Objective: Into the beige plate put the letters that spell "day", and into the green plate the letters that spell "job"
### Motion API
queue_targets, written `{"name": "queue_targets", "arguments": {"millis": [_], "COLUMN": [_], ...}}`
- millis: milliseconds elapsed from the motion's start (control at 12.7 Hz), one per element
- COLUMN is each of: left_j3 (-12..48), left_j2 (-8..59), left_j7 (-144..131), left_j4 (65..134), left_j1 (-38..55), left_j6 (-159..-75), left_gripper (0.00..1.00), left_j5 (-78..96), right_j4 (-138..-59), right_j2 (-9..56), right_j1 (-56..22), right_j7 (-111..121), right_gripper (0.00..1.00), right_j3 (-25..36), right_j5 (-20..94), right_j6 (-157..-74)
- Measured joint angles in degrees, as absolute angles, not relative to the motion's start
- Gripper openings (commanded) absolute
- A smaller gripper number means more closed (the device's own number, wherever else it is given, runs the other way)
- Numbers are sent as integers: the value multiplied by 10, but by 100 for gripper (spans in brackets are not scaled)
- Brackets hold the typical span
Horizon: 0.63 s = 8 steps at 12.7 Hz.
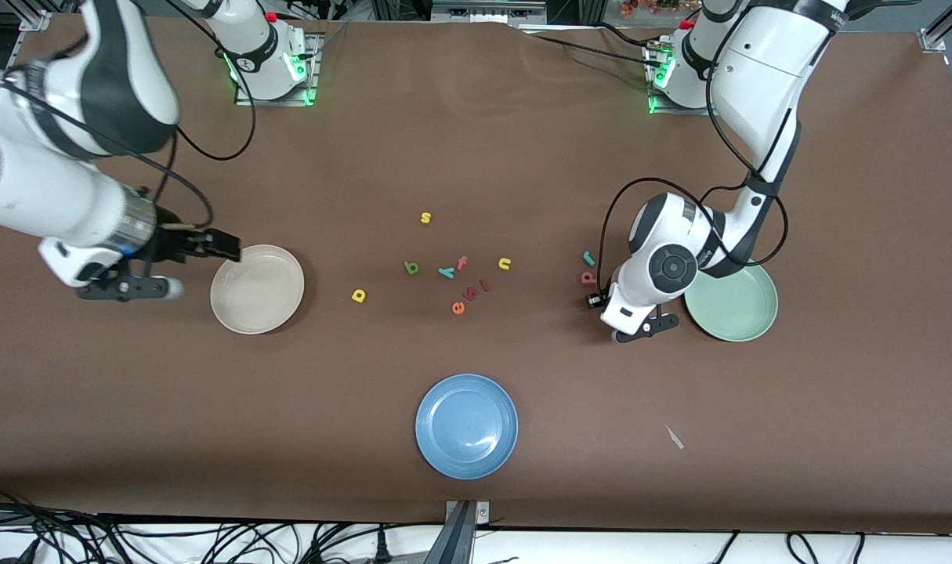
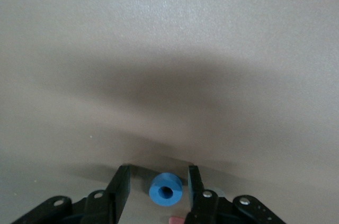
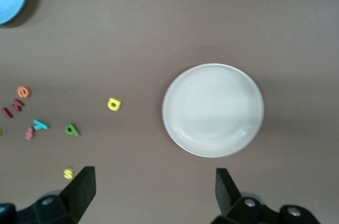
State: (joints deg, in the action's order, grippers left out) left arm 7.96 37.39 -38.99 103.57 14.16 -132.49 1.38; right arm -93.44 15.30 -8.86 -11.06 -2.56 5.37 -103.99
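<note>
A blue ring "o" (image 2: 166,192) lies on the table between the fingers of my left gripper (image 2: 157,182), which stands low and open, with a narrow gap on each side of the ring. In the front view the left gripper (image 1: 598,301) is beside the green plate (image 1: 746,313). The teal "j" (image 1: 588,257) and salmon "b" (image 1: 588,276) lie just next to it. My right gripper (image 3: 153,189) hangs open beside the beige plate (image 3: 213,110). The yellow "d" (image 1: 359,295), green "a" (image 1: 411,268) and teal "y" (image 1: 447,272) lie mid-table.
Other letters are scattered mid-table: yellow "s" (image 1: 425,218), pink "f" (image 1: 461,262), yellow "n" (image 1: 504,264), orange "e" (image 1: 458,308) and small red ones (image 1: 478,288). A blue plate (image 1: 466,425) sits nearest the front camera. A paper scrap (image 1: 674,437) lies toward the left arm's end.
</note>
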Motion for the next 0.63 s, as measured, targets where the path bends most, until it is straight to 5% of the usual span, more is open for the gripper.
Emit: {"name": "queue_targets", "arguments": {"millis": [630], "left_j3": [80], "left_j2": [373], "left_j7": [-392], "left_j4": [1036], "left_j1": [145], "left_j6": [-1326], "left_gripper": [0], "left_j5": [14], "right_j4": [-936], "right_j2": [272], "right_j1": [-206], "right_j7": [-226], "right_gripper": [100], "right_j3": [-24], "right_j5": [48], "right_j6": [-1169]}}
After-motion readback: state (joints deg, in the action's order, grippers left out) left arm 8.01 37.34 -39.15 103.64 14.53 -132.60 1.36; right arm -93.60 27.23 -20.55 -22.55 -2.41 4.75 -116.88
